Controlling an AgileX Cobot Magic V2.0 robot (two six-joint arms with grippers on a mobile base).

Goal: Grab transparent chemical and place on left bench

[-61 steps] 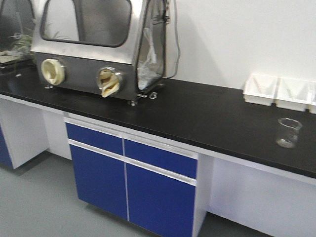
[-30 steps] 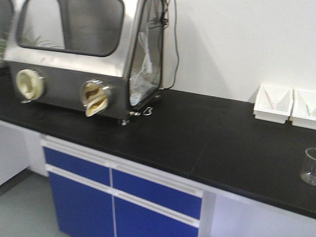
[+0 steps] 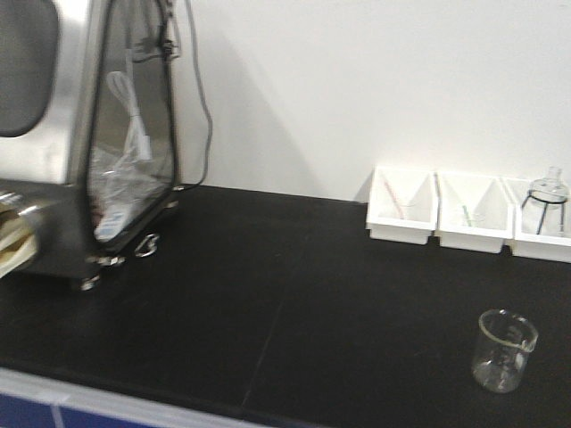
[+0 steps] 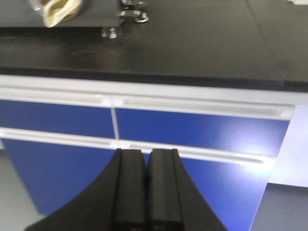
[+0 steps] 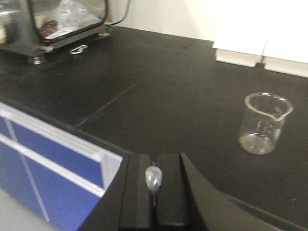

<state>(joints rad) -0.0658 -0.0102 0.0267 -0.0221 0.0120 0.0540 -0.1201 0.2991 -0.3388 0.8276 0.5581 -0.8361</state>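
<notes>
The clear glass beaker (image 5: 265, 123) stands upright on the black bench top (image 5: 144, 86), ahead of the right gripper (image 5: 155, 163) and off to the right of its fingers, well apart from them. It looks empty, though a clear liquid could not be told from these pictures.

The front view shows the beaker (image 3: 504, 349) alone near the front edge of the bench top (image 3: 268, 294), with neither arm in the frame. It also shows three white trays (image 3: 403, 207) in a row against the wall, the rightmost holding a small glass flask (image 3: 546, 192). The right wrist view catches only two blurred trays (image 5: 240, 48), beyond the beaker. The left wrist view shows no beaker at all.

The right gripper's fingers are pressed together. A small clear teardrop-shaped piece (image 5: 153, 179) sits at their seam, and whether it is pinched or merely resting there cannot be told. Beyond the fingers to the left stands the steel glove box (image 5: 57, 19).

The left gripper (image 4: 146, 156) has its fingers clenched flat against each other with nothing between them. It is held higher than the bench edge, facing the blue drawer fronts (image 4: 192, 132). Up and left of the fingers is a glove port (image 4: 57, 12) of the box.
</notes>
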